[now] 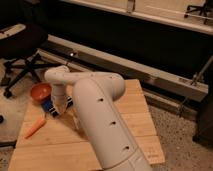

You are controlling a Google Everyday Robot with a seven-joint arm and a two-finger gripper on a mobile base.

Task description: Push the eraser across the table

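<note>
My white arm [100, 115], my gripper [57, 106] low over the pale wood-grain bench [135, 107], orange bowl [40, 92], orange carrot [35, 128], blue object [48, 107] beside it, black office chair [22, 42], speckled grey floor [180, 145]

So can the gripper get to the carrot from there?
Probably yes. The gripper is low over the table, right of the bowl. The carrot lies close by, below-left, with the end of the blue object between them.

The gripper [56, 106] is being seen plainly over the table's [135, 115] left side. The arm is being cut off by the near edge. The eraser is not being made out.
</note>
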